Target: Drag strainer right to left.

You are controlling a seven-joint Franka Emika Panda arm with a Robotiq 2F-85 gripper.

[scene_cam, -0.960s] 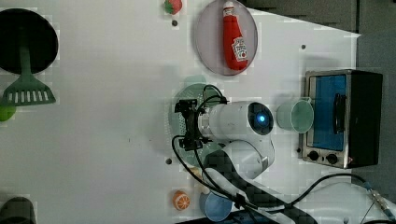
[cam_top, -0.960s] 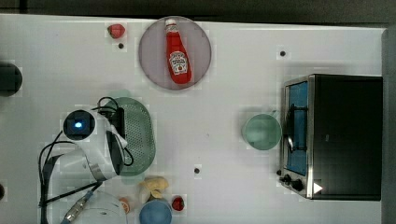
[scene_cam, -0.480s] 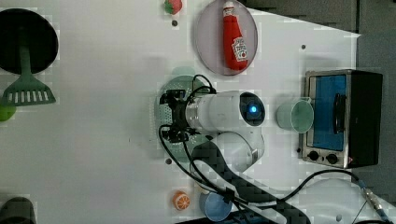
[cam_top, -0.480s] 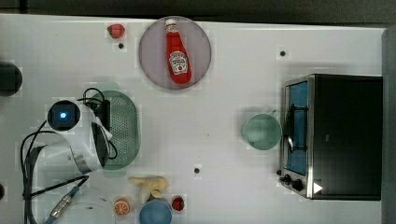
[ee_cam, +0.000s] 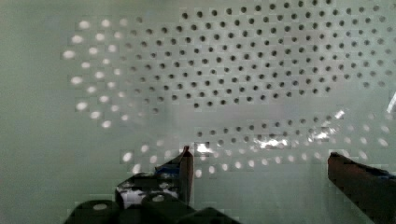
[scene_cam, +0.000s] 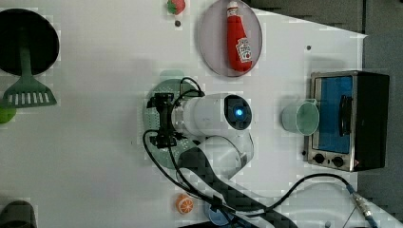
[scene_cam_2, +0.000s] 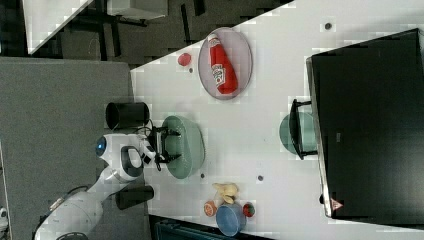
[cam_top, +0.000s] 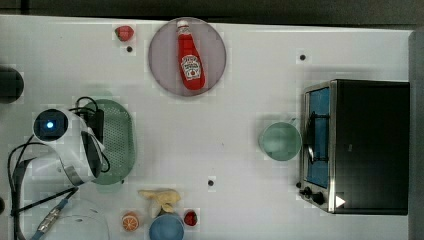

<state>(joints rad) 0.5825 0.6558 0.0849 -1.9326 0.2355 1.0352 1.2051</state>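
One more slide: strainer (cam_top: 117,142) now sits further toward the top view's left, gripper (ee_cam: 259,161) spread apart inside it, dragging nearly finished

A white table (cam_top: 240,150) carries everything. In the top view, the strainer (cam_top: 119,140) lies at the left, and a grey plate (cam_top: 165,60) sits at the far middle with a strawberry (cam_top: 124,33) to its left. A toaster oven (cam_top: 365,145) stands at the right, with a green mug (cam_top: 280,141) just beside it on the left. Along the near edge lie an orange slice (cam_top: 130,221), a blue cup (cam_top: 166,227), a small red fruit (cam_top: 190,218) and a pale yellowish thing (cam_top: 161,196). A black cylinder (cam_top: 9,85) stands at the far left.
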